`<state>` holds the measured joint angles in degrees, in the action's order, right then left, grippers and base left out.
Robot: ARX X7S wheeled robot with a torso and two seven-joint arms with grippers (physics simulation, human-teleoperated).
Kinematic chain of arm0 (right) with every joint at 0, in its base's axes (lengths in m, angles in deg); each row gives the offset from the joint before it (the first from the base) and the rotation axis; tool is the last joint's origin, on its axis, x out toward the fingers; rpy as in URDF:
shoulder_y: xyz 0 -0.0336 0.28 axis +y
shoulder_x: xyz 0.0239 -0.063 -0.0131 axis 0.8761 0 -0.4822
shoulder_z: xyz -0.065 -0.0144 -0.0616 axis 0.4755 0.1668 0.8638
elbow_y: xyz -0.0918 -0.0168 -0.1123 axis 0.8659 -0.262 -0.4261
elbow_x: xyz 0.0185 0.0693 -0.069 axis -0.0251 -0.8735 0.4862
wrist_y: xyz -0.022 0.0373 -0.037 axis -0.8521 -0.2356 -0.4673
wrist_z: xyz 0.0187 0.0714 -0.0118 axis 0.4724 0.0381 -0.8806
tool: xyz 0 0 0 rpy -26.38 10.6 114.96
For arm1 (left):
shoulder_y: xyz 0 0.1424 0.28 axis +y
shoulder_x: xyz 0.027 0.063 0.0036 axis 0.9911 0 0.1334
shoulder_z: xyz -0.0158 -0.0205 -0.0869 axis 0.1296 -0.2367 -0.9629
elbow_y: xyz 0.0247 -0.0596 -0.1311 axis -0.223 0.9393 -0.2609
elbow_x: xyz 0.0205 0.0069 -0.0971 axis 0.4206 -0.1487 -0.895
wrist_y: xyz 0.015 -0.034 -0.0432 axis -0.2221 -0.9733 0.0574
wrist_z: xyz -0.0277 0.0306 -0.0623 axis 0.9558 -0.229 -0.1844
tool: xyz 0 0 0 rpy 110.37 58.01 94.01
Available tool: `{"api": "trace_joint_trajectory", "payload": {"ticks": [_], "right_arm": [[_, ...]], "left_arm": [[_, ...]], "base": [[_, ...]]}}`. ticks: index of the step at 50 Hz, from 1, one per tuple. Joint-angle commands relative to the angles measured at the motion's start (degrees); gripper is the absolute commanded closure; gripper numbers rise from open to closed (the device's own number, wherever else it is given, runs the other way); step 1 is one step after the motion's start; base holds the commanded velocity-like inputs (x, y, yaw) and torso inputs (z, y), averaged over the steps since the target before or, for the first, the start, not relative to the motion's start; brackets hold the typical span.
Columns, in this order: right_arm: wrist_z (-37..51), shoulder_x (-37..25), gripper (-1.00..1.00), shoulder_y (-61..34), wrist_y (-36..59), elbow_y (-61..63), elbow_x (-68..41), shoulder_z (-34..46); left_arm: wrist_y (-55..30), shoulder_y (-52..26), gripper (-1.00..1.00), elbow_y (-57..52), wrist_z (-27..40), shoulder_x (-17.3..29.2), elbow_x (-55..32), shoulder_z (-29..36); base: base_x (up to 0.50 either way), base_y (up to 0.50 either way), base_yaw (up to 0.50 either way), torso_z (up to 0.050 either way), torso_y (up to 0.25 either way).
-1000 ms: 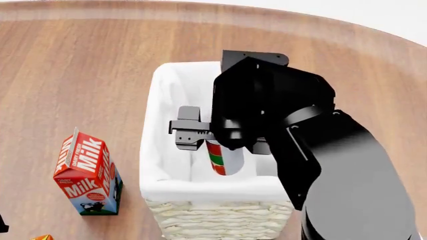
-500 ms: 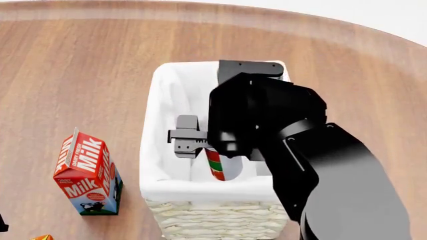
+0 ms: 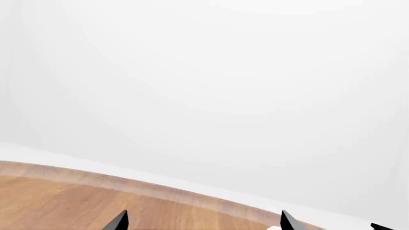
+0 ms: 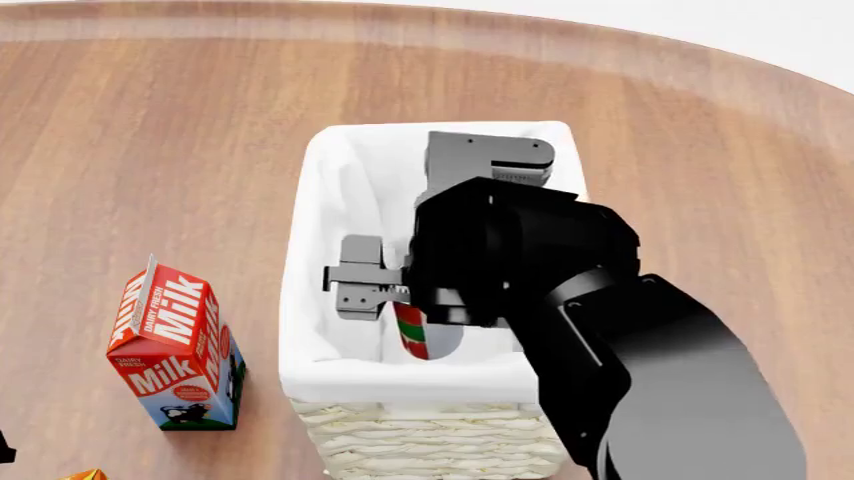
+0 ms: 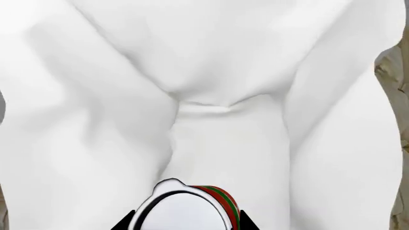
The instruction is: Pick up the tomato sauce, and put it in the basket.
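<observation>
The tomato sauce (image 4: 420, 335), a small can with a red label and a green band, hangs inside the basket (image 4: 310, 300), held by my right gripper (image 4: 416, 318), which reaches down into the basket from above. In the right wrist view the can's silver top (image 5: 184, 213) sits between the two dark fingertips of the right gripper (image 5: 185, 225), with the basket's white cloth lining (image 5: 211, 86) below it. My left gripper (image 3: 201, 224) shows only two dark fingertips set wide apart over the wooden table edge, with nothing between them.
A red-and-white milk carton (image 4: 174, 350) stands on the wooden table (image 4: 147, 150) left of the basket. An orange object (image 4: 83, 475) peeks in at the bottom left edge. The table's curved far edge (image 4: 747, 70) runs behind the basket.
My right arm has moved nearer and lower into the basket, carrying the tomato sauce down with it. The milk carton has stayed put.
</observation>
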<state>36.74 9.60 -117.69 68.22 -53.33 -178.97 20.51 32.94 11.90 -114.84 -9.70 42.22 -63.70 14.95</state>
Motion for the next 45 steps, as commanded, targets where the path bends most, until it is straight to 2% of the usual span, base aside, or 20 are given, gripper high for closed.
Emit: {"api": "trace_joint_trajectory", "payload": {"ticks": [1,45], "right_arm": [[-2.25,0.00,1.00,0.95,-2.30,0.60,2.91,-0.94],[-4.59,0.00,1.00,4.01,-5.78,0.98,6.21,-1.62]], "left_arm": [[0.08,-0.03,-1.00,0.11,0.12,0.15,-0.19,-0.05],[0.47,-0.37,-1.00,1.02,0.24,0.46,-0.64,0.17]], "base": [[0.00,0.00,0.00,0.000,0.000],[0.00,0.00,0.00,0.000,0.000]]}}
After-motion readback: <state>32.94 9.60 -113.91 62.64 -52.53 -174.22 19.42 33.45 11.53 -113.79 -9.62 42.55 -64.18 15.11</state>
